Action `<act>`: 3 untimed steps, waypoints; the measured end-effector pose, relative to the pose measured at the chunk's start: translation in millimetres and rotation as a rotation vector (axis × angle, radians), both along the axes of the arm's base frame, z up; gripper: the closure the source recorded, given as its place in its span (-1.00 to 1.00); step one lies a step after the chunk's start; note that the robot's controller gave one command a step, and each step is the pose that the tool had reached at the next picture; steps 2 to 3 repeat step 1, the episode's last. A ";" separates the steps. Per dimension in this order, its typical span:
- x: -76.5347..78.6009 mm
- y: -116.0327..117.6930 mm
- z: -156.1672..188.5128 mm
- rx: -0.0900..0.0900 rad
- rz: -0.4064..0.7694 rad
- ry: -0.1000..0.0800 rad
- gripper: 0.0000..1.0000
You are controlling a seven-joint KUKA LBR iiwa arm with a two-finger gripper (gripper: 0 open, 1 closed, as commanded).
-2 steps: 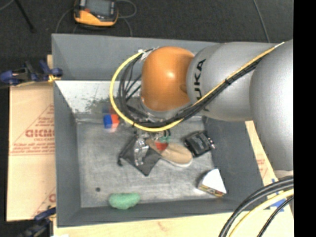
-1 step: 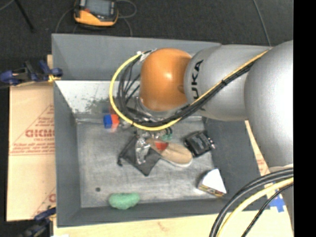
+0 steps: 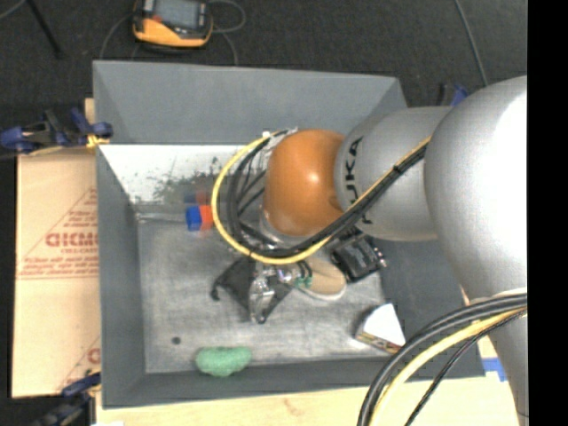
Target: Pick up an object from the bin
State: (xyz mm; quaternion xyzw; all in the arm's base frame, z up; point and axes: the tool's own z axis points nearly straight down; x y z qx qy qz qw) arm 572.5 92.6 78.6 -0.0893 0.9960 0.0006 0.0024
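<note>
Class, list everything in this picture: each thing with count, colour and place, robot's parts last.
bin: one, grey, centre
lump: one, green, by the bin's near wall
block: one, blue and orange, back left of floor
wedge: one, white, near right corner
round thing: one, tan, just right of the tool
handheld device: one, orange and black, beyond the bin
arm: one, silver with orange cover, from the right
tool: one, dark, mid-bin
</note>
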 end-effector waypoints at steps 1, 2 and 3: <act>20.3 -2.4 -5.2 0.001 -0.083 0.010 1.00; 20.3 -2.4 -5.2 0.001 -0.083 0.010 1.00; 20.3 -2.4 -5.2 0.001 -0.083 0.010 1.00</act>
